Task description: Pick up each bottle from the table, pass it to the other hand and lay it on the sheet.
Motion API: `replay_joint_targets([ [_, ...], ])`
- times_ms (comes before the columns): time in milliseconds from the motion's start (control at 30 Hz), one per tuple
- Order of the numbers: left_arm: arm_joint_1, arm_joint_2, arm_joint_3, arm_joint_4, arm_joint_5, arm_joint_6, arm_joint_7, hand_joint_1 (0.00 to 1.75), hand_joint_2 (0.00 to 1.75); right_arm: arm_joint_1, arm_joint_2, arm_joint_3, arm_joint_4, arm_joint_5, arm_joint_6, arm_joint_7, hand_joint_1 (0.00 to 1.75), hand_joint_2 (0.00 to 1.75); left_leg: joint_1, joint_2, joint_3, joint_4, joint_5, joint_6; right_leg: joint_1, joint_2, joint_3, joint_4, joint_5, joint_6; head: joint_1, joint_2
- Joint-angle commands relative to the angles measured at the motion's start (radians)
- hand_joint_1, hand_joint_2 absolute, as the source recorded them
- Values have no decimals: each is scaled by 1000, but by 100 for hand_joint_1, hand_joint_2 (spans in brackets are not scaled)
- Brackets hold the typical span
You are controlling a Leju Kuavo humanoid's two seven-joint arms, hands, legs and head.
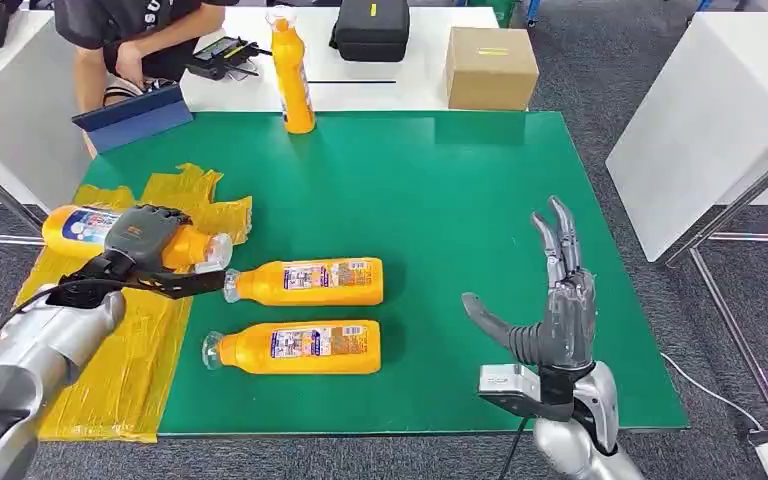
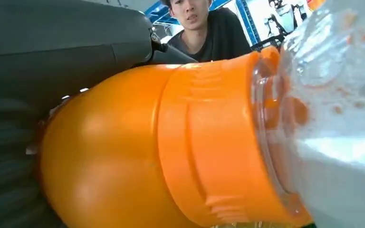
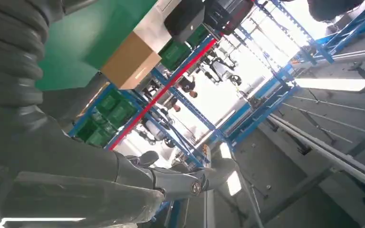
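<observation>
Over the yellow sheet (image 1: 120, 370), the left hand (image 1: 143, 238) grips an orange bottle (image 1: 75, 226) in the air; beside the sheet, the right hand (image 1: 558, 310) is spread, holding nothing.

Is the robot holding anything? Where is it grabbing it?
The left hand grips an orange bottle around its middle, over the yellow sheet. The right hand holds nothing.

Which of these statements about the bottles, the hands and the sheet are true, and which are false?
1. The left hand holds a bottle over the yellow sheet. True.
2. The right hand holds a bottle. False: its fingers are spread and hold nothing.
3. Two lying bottles rest on the green mat. True.
4. Every bottle lies flat. False: an upright bottle stands at the mat's far edge.
5. The cardboard box sits on the yellow sheet. False: it is on the white table.
</observation>
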Motion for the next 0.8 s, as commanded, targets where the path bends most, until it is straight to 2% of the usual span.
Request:
replay_joint_targets([
  [33,-6,3,17,-43,53,-62,-49,175,175,2,32,-45,36,14,26,5,0,175,1,0,4,0,-2,-3,1,-1,4,0,-2,-1,0,0],
  [233,11,-6,1,-69,73,-111,-59,175,175,17,48,-63,0,43,48,26,0,175,1,-1,3,1,-2,-3,1,-2,3,0,-2,-1,0,0],
  [267,16,-5,-3,-74,82,-122,-61,138,175,17,51,-68,-1,49,55,28,0,175,0,-1,1,0,-1,-2,0,-1,1,0,-1,-1,0,0],
  [300,20,-1,-10,-79,88,-131,-59,0,175,19,53,-72,-1,52,58,28,0,175,1,-1,3,1,-2,-3,1,-2,3,0,-2,-1,0,0],
  [800,6,3,-41,-55,93,-199,-45,0,175,42,52,-82,-7,52,60,16,0,175,1,0,4,1,-2,-3,1,-1,4,0,-2,-1,0,0],
])
